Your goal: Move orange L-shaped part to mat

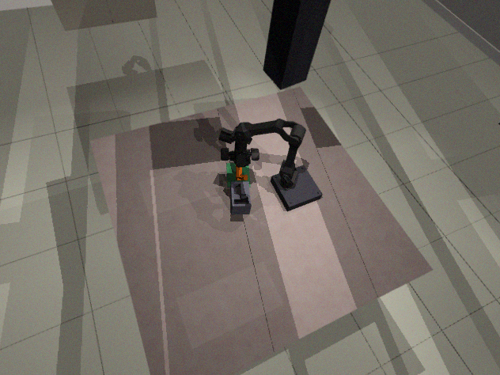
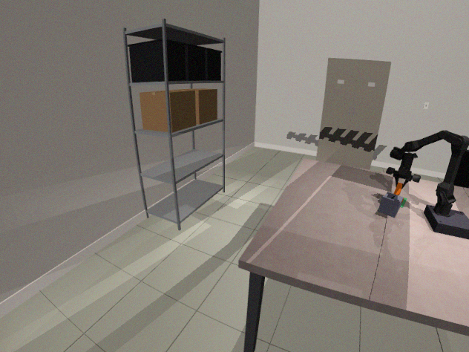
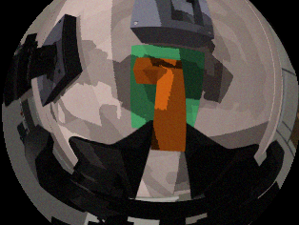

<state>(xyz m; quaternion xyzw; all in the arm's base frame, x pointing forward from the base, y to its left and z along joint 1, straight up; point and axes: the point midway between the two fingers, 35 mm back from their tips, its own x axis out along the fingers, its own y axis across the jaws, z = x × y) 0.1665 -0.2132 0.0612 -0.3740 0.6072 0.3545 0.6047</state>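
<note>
I see one black robot arm [image 1: 289, 149] on one pinkish table [image 2: 326, 242], near the centre of the top view. Its single gripper [image 3: 166, 148] is clamped on one orange L-shaped part [image 3: 166, 105], pinching the straight end between two dark fingers at the bottom of the wrist view. The part hangs below the gripper, its hooked end pointing toward the upper left of that frame, over the one green mat [image 3: 142, 105].

In the top view the part [image 1: 240, 172] sits just under the gripper [image 1: 239, 165], above the mat [image 1: 231, 174], with the one grey tray [image 1: 240, 200] just below the mat in the frame. I think the part is off the mat's surface, though the view is too small to be sure.

In the exterior view the arm [image 2: 447, 166] stands at the right edge, the part [image 2: 398, 188] tilted above the tray [image 2: 389, 204]. To the upper left stands one metal shelf unit [image 2: 176, 121] holding two brown cardboard boxes [image 2: 177, 108].
</note>
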